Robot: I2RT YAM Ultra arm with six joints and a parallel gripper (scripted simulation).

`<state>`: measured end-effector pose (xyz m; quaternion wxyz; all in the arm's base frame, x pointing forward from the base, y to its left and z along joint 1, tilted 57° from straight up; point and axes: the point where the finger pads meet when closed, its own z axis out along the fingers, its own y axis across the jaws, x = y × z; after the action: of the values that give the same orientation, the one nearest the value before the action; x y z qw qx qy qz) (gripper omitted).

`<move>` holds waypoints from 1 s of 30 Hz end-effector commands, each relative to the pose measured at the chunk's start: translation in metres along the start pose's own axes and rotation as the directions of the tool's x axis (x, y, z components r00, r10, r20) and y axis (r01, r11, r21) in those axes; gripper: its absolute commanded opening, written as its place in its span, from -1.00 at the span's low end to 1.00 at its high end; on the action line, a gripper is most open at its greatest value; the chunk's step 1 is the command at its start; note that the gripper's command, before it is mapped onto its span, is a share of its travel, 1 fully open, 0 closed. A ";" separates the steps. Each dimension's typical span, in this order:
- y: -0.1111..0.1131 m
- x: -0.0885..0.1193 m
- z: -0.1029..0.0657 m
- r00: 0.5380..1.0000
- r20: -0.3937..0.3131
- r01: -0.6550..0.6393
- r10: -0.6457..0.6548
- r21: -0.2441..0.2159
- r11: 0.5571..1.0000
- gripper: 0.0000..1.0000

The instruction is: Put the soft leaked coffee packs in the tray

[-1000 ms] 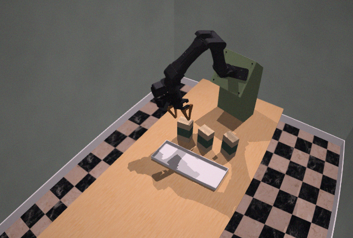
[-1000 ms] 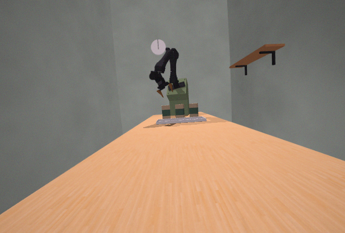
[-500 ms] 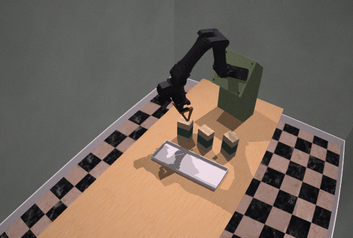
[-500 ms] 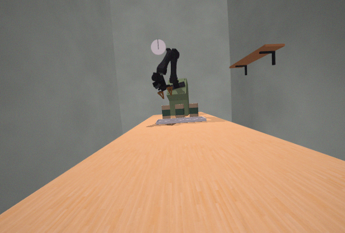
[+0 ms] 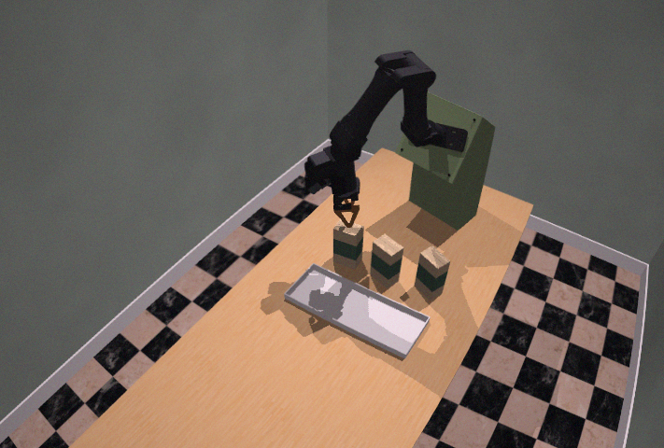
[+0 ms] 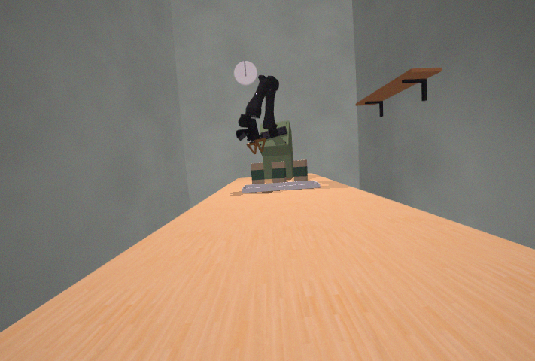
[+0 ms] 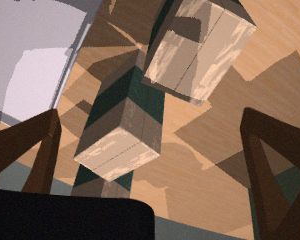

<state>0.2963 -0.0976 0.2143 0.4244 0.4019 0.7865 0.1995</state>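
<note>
Three coffee packs, tan with a dark green band, stand upright in a row behind the tray: the left pack, the middle pack and the right pack. The grey tray lies in front of them with nothing in it. My gripper is open and empty. It hangs just above the top of the left pack and points down. The wrist view shows two packs plainly, a nearer pack and a farther pack, with the tray at the upper left.
The arm's green mount block stands behind the packs at the table's far end. The wooden table stretches long toward the front. A checkered floor surrounds it. A wall shelf and a clock hang behind.
</note>
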 end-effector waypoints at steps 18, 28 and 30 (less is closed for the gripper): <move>-0.021 -0.005 0.001 0.909 0.167 -0.389 0.382 0.010 0.921 1.00; -0.022 -0.007 0.001 0.908 0.169 -0.392 0.384 0.012 0.920 1.00; -0.022 -0.007 0.001 0.908 0.169 -0.392 0.384 0.012 0.920 1.00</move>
<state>0.2889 -0.1150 0.1943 0.4139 0.5772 0.6657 0.2288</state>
